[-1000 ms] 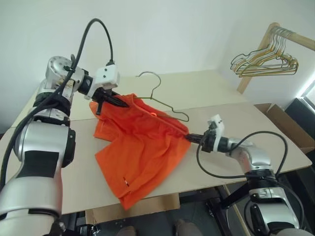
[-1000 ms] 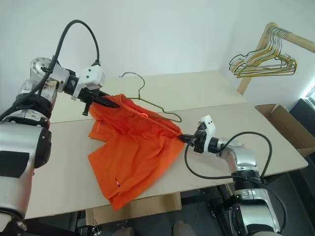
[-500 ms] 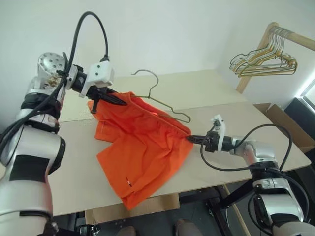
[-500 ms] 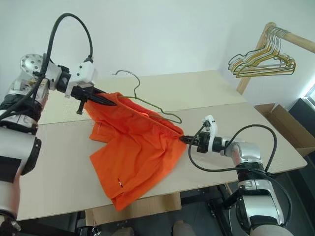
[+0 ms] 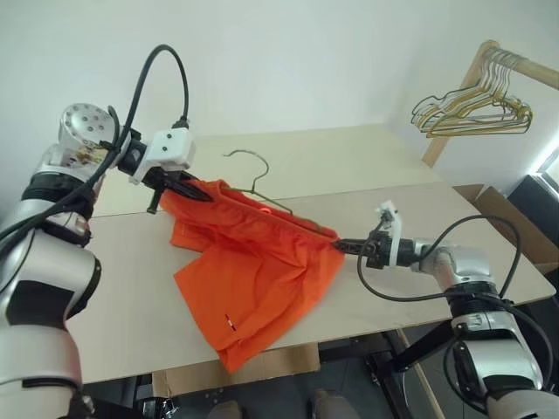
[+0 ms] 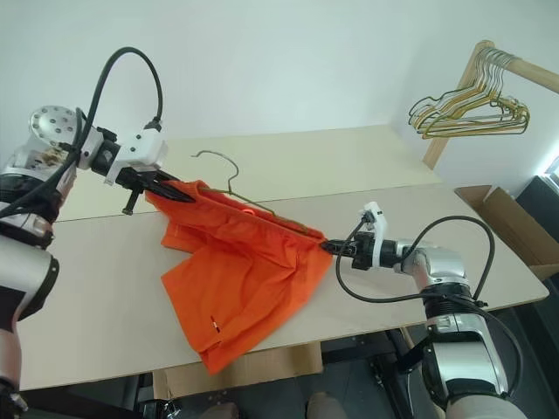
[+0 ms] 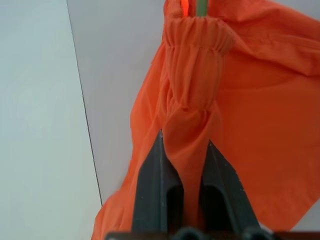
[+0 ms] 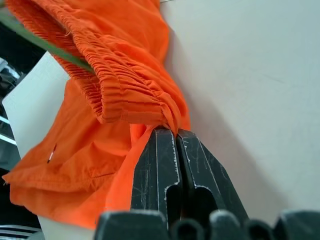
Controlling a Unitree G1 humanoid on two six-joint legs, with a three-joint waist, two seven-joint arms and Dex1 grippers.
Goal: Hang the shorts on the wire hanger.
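Orange fabric, the shorts [image 5: 253,279], lies spread over the near middle of the pale table [image 5: 131,323], one leg hem reaching the near edge. Waistband stretched taut and lifted between both arms.

Right gripper [image 5: 342,246] low over the table at the waistband's right end; fingers [image 8: 167,160] pressed together, pinching a fold of gathered elastic.

Left gripper [image 5: 194,190] higher, at the waistband's left end; in the left wrist view its fingers [image 7: 157,175] clamp a bunched fold of orange cloth between them.

Wire hanger [image 5: 249,175]: thin dark wire, hook standing up just behind the waistband, its lower part running inside the waistband. Green wire shows in the waistband opening in both wrist views.

Far right, off the table: wooden rack [image 5: 489,70] carrying a bunch of gold and tan hangers [image 5: 476,109]. Cardboard box [image 5: 515,223] beside the table's right end.
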